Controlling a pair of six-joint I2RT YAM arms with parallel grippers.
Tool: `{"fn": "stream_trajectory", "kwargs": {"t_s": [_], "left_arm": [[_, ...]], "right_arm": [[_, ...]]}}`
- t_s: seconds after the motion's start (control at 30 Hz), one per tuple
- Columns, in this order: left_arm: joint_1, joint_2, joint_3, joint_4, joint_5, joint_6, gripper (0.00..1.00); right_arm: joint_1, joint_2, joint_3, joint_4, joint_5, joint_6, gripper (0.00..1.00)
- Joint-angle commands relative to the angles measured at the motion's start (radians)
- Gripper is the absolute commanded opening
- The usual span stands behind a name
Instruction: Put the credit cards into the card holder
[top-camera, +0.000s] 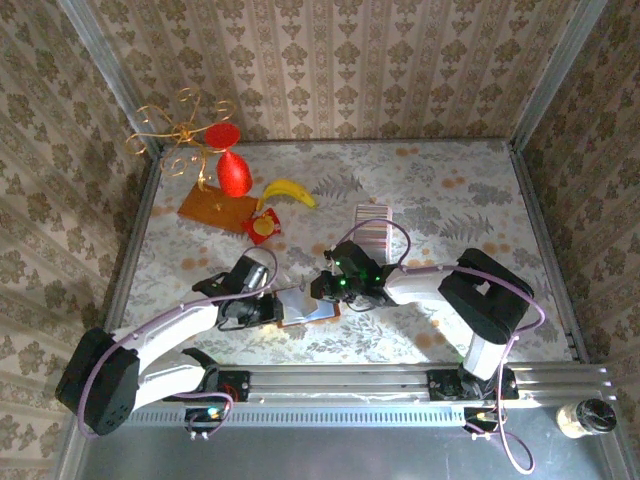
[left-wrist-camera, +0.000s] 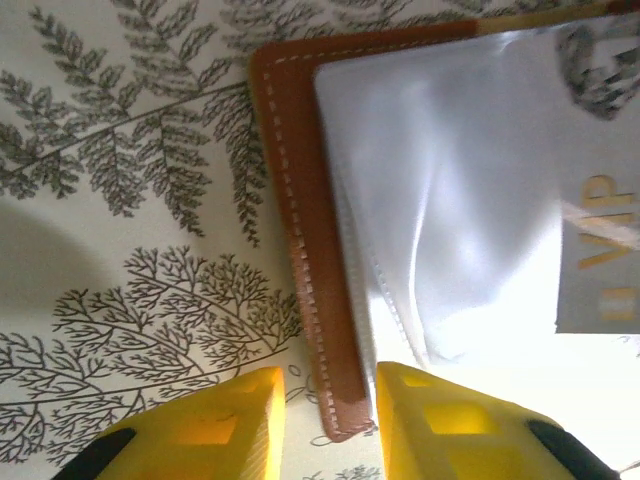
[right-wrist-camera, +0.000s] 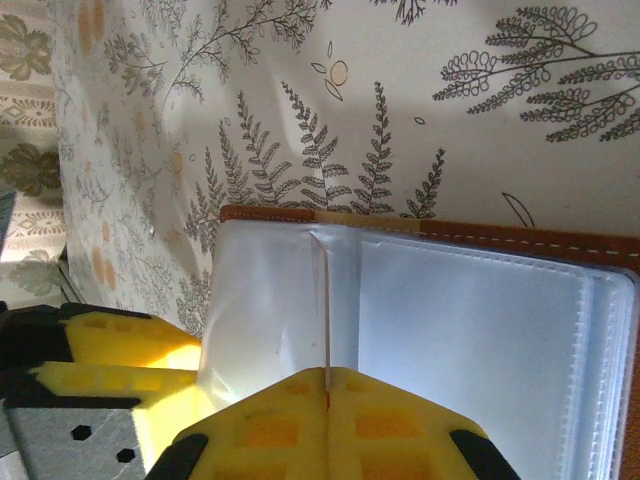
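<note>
The small brown leather folding card holder (top-camera: 305, 308) lies open on the fern-print table (top-camera: 450, 190), near the front, between the two arms. Its shiny clear pockets face up. The left gripper (left-wrist-camera: 328, 378) has its yellow fingers (left-wrist-camera: 230, 430) spread apart, one on each side of the holder's brown corner. The right gripper (right-wrist-camera: 327, 378) has its yellow fingers (right-wrist-camera: 400, 420) pressed together on one thin silver card (right-wrist-camera: 326, 300). This card stands on its edge over the open pockets. It has gold letters on it. The long striped strip of pale silver credit cards (top-camera: 373, 228) lies farther back on the table, apart from the holder.
</note>
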Motion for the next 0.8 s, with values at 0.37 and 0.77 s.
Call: {"fn": "stream_trajectory", "kwargs": {"t_s": [0.37,0.77], "left_arm": [[0.003,-0.047,0.059,-0.090,-0.041,0.043,0.14],[-0.004,0.006,0.024,-0.018,-0.032,0.019,0.11]], "right_arm": [[-0.002,0.046,-0.119,0.265,0.014,0.169,0.00],[0.021,0.068,-0.134,0.305,0.041,0.202,0.00]]}}
